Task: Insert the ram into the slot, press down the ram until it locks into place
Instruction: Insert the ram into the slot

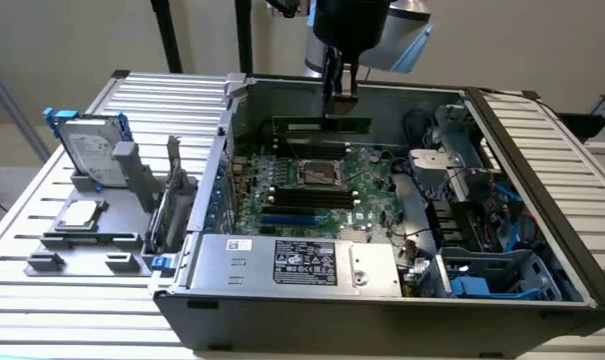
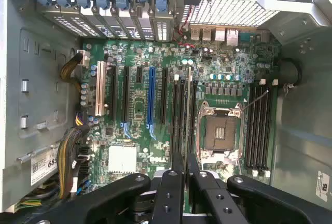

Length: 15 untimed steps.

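The black gripper (image 1: 339,105) is closed narrow on the top edge of the long, flat green ram (image 1: 320,124). The ram stands upright over a long black plastic slot (image 2: 181,115) just beside the square silver processor socket (image 1: 319,174), on its near side in the exterior view. Whether it is seated I cannot tell. The open grey computer case (image 1: 282,315) lies on a slatted metal bench (image 1: 72,300) before a pale wall (image 1: 62,37). There are two rams, and four more black slots (image 2: 258,125) on the socket's other side.
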### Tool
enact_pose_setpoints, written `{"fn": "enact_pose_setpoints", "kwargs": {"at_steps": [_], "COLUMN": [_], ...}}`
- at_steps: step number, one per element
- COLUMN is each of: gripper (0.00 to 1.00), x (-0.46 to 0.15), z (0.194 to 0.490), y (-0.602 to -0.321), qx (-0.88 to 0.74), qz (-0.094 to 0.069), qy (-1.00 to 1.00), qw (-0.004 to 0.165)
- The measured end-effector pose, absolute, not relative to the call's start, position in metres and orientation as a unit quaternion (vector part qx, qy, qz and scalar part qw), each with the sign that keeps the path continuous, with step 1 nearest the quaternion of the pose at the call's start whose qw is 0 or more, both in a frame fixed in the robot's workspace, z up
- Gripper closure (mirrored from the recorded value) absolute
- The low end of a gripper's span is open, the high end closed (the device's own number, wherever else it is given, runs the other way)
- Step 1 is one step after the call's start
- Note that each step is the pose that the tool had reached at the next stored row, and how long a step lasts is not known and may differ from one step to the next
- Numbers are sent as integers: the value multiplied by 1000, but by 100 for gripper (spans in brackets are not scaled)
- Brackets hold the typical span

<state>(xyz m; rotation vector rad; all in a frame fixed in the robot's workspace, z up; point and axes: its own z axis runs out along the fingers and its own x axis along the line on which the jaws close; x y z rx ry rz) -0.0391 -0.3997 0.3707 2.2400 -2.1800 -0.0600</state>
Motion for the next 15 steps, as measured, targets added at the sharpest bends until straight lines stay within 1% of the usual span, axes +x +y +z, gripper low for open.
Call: {"fn": "enact_pose_setpoints", "kwargs": {"at_steps": [12, 15], "gripper": [86, 86], "x": [-39, -39], "z": [371, 366], "y": [-400, -400], "qx": [716, 716], "qz": [-19, -19], "qy": [-697, -698], "qw": [8, 8]}}
